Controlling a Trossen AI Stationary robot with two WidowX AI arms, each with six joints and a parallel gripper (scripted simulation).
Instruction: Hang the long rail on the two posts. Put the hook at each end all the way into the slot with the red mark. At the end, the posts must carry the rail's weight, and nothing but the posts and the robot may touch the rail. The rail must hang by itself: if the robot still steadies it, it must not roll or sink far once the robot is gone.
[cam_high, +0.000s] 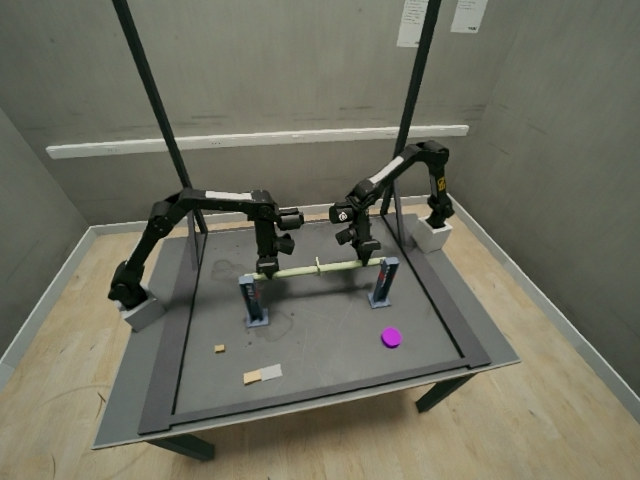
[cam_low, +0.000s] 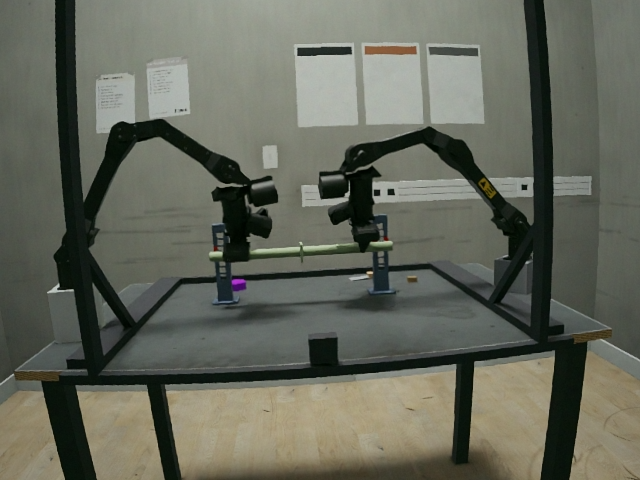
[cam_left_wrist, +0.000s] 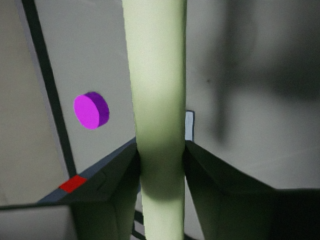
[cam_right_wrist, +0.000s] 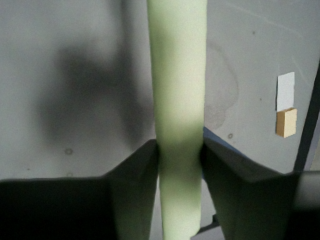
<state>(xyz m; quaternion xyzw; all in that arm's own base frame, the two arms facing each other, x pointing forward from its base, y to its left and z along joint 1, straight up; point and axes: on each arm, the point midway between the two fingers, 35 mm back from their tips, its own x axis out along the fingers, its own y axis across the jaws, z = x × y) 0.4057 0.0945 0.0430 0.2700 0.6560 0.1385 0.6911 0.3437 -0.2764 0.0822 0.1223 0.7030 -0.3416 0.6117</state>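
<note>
RAIL, long, pale green (qty 1): held approx. level, off the tabletop, w/ mid collar. Clock refs = top view.

L CLAW, mine (1): my L claw is pinching the rail, at 3 o'clock from collar, near that end. Fingers touch both sides.

R CLAW, mine (1): my R claw likewise clamped on the rail, at 9 o'clock from collar, near the other end.

POSTS, blue-grey, upright (2): 3 o'clock post & 9 o'clock post. Rail ends lie at the posts, approx. level w/ red marks in ext. view, slightly below. Hook seating & post contact: can't tell; slots hidden.

MISC., on tabletop, from its ctr.: magenta disc (1), 4 o'clock; sm. tan block (1), 8 o'clock; tan block w/ lt. grey piece adj. (1 pr.), 7 o'clock.
</note>
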